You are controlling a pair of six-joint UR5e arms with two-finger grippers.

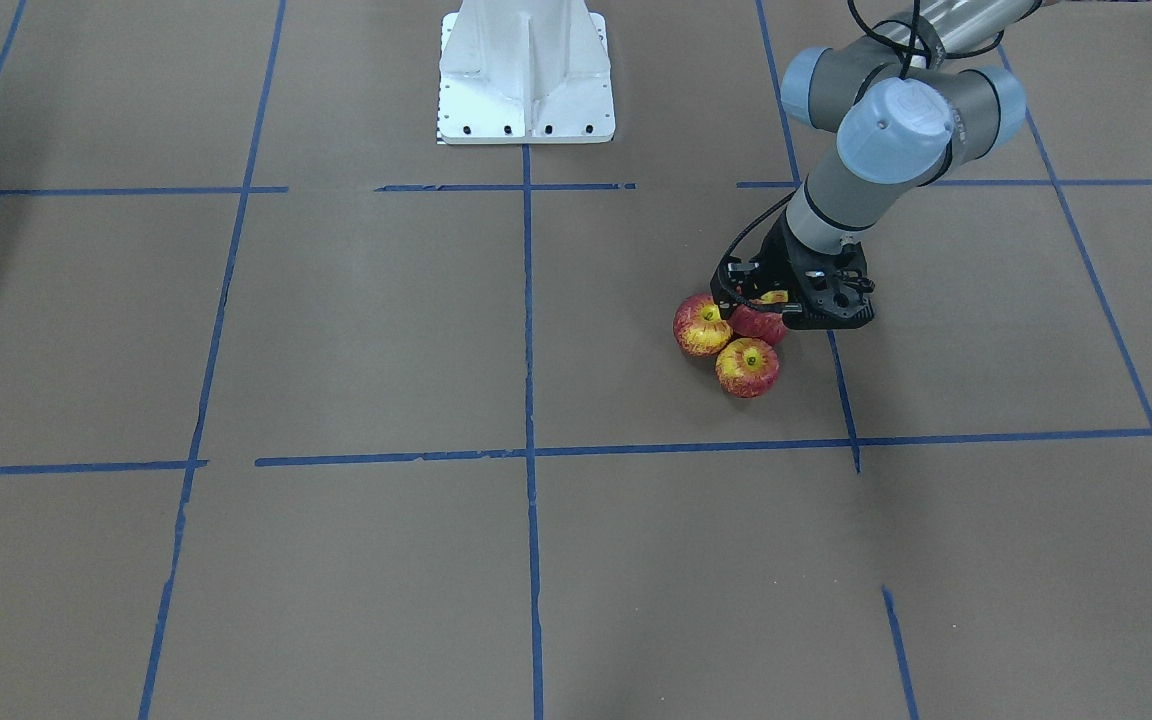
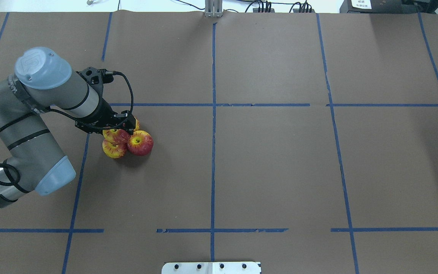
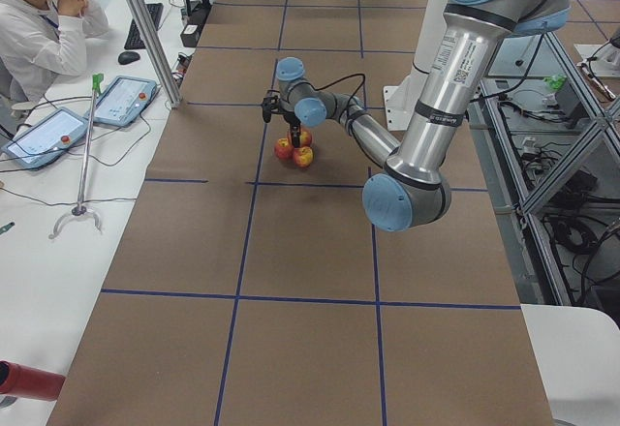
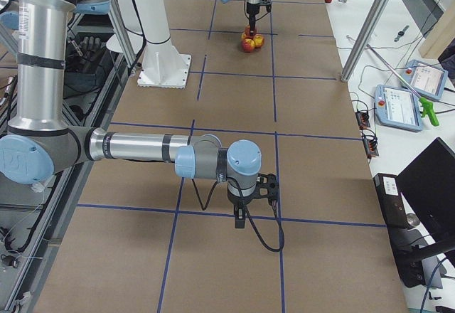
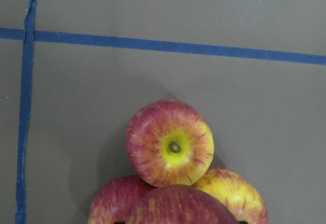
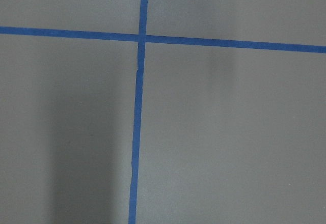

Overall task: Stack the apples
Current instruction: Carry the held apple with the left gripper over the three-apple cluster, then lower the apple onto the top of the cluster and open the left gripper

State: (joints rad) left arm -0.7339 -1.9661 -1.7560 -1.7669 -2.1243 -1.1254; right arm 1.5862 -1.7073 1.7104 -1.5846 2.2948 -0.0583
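Nearest me, the darker red toy apple (image 5: 178,206), clamped in my left hand (image 1: 762,312) over three red-and-yellow streaked apples (image 5: 170,142); right hand (image 4: 241,222), open and empty.

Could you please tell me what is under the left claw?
A dark red apple is under the left claw, over three apples clustered on the table. The claw covers its top and sides and grips it.
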